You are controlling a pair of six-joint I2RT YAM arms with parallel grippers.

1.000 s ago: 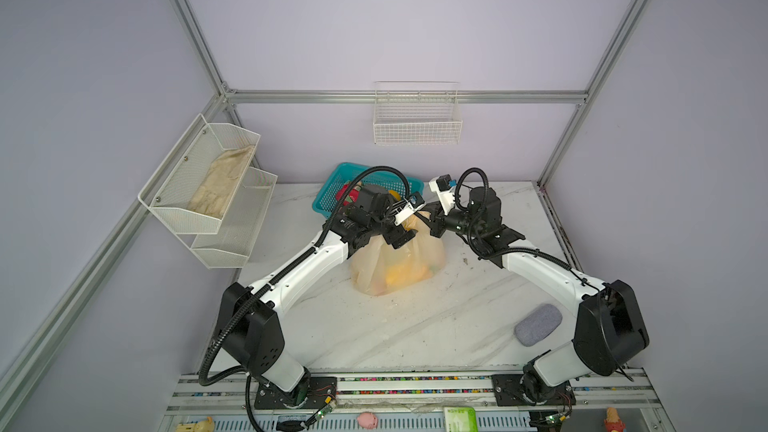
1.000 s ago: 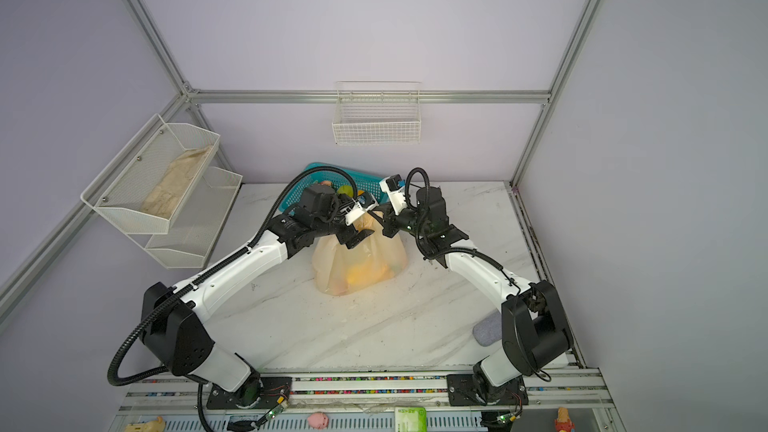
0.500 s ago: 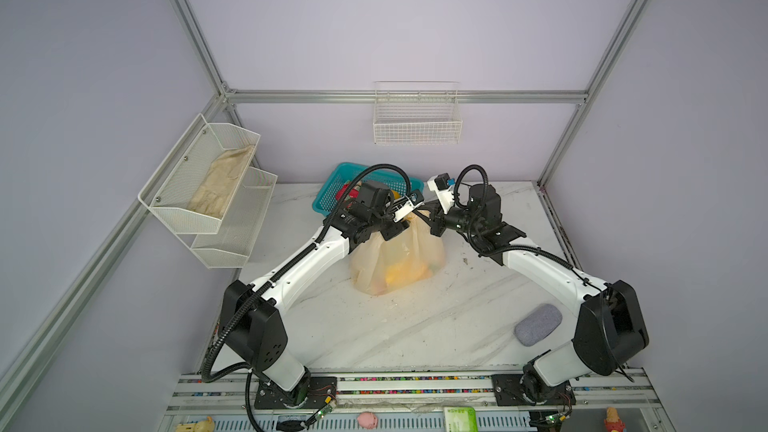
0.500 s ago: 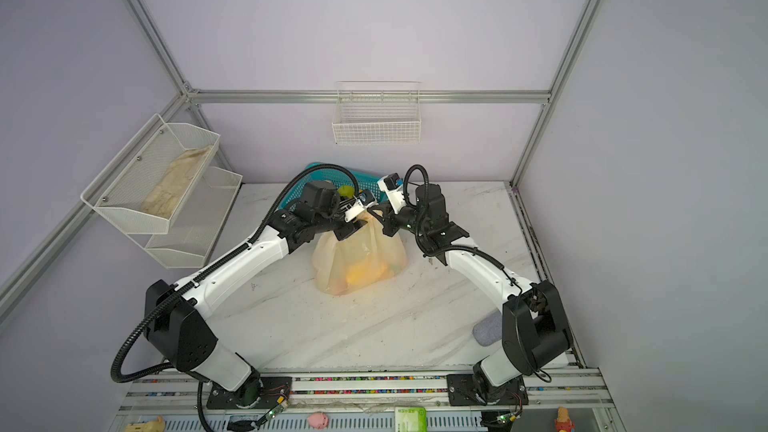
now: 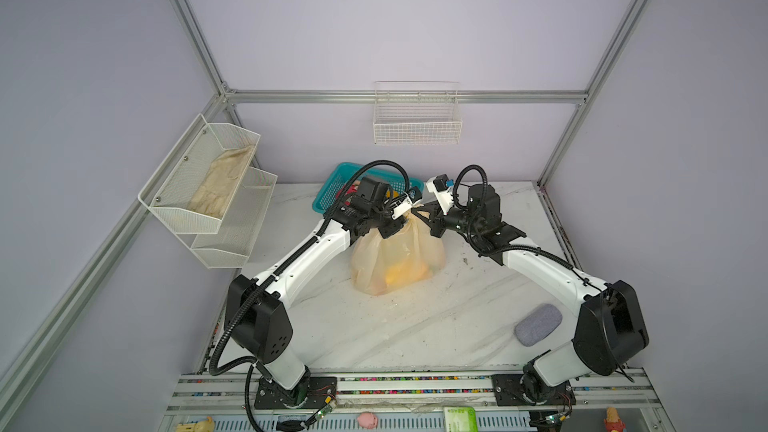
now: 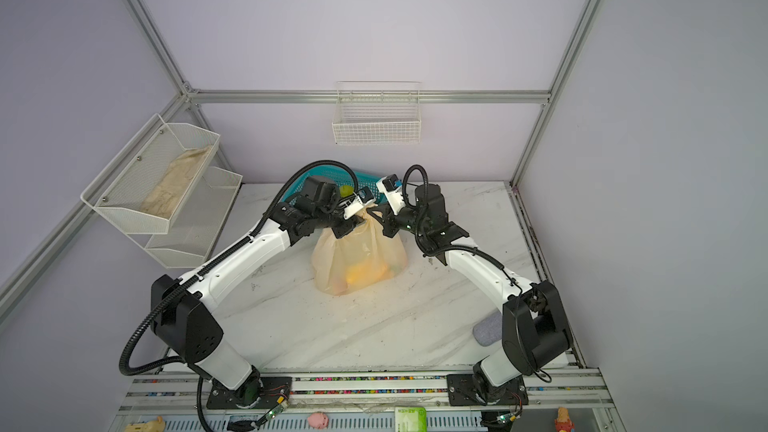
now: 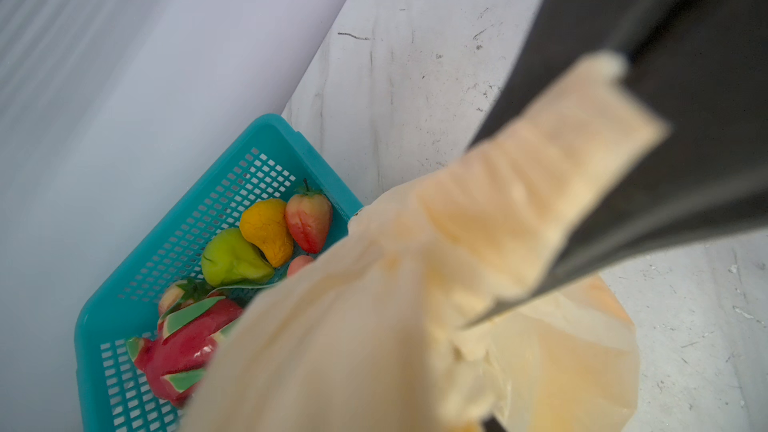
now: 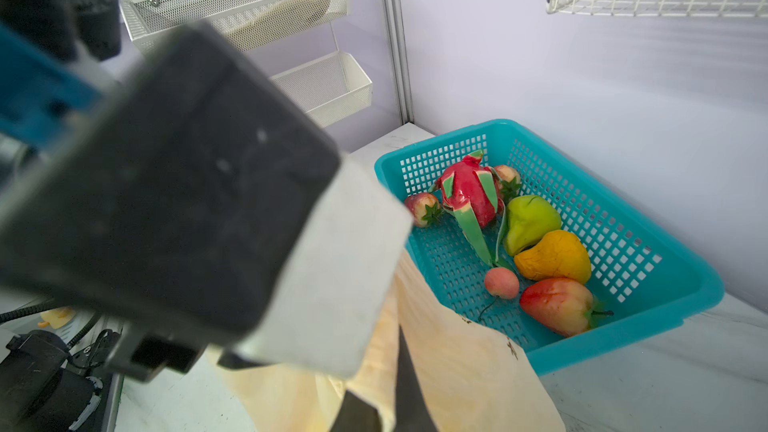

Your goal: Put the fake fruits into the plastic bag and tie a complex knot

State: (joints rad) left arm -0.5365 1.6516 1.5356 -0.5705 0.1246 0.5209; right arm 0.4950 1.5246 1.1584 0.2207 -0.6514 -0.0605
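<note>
The plastic bag (image 5: 395, 259) stands mid-counter (image 5: 415, 326), just in front of the teal basket (image 8: 623, 342), where several fake fruits (image 8: 528, 218) lie. The right tool (image 5: 423, 219) is closed on the bag's drawn-up neck, and the left tool (image 5: 397, 226) sits against a handle strip (image 7: 540, 184); whether the left one has clamped cannot be told. To tie well, the left tool should probably take the strip across its full width while the right keeps the neck taut, so the thin plastic neither slips nor tears.
</note>
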